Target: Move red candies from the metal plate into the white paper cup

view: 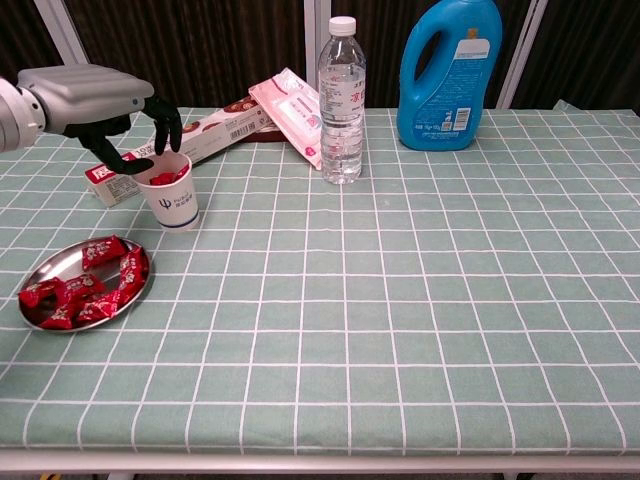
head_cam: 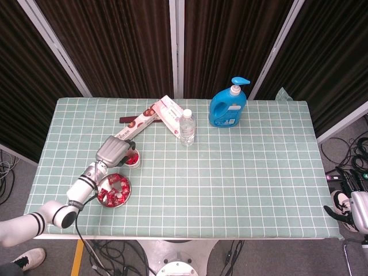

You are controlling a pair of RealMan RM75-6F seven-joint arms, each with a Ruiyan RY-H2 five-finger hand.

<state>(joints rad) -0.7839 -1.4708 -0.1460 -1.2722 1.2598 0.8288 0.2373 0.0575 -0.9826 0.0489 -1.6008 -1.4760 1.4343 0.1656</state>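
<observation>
I judge the next reach turns on the metal plate (view: 42, 268): it lies toward me from my left hand (view: 105, 100) and lower, the red candies (view: 88, 285) heaped on it. The hand hovers at the white paper cup (view: 172, 192) just beyond, fingers (view: 165, 118) spread over the rim, holding nothing; red shows inside. The right hand is barely visible off the table's right side; its state is unclear.

The left hand (view: 105, 110) hangs over the paper cup (view: 169, 193), dark fingers (view: 165, 125) spread and holding nothing. A red candy (view: 166, 179) lies inside the cup. More red candies (view: 85, 285) sit on the metal plate (view: 38, 272) nearer on the desk (view: 420, 300).
</observation>
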